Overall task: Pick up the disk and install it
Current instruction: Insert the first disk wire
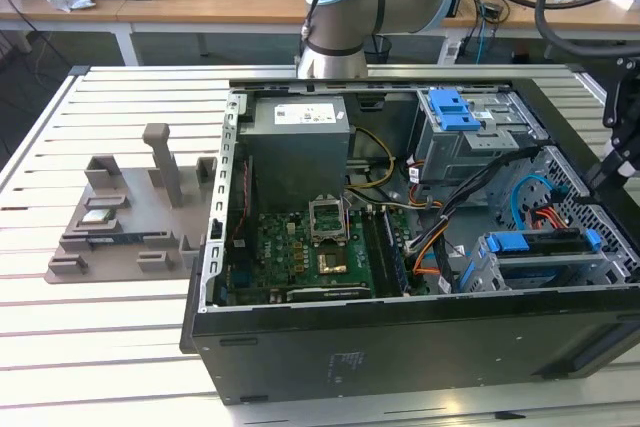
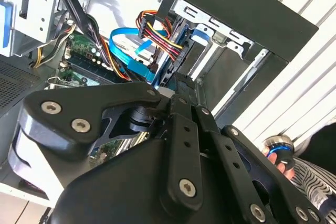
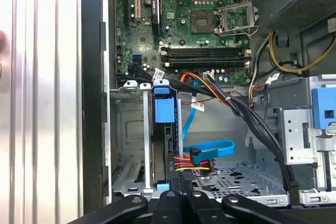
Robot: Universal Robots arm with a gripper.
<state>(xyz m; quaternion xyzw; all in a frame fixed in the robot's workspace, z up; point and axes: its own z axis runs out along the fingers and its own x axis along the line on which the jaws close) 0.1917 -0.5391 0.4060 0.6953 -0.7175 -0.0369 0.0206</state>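
The disk (image 1: 540,245) sits in the drive cage at the open computer case's near corner, on the exterior view's right, with blue rails at both ends. In the first wrist view the disk (image 3: 167,150) stands on edge in the cage under a blue tab. Red, yellow and black wires and a blue flat cable run to its end. The disk's (image 2: 174,51) dark edge lies just past my fingertips in the second wrist view. My gripper (image 1: 603,172) hangs over that cage. The fingers (image 3: 177,179) look shut, with nothing between them, right at the disk's end.
The case (image 1: 330,347) lies open on a white slatted table (image 1: 110,347). Inside are the power supply (image 1: 300,142), the motherboard (image 1: 300,252), cable bundles and a second cage with a blue bracket (image 1: 455,107). A grey fixture (image 1: 120,217) stands to the left. A person's hand (image 2: 278,156) is beside the case.
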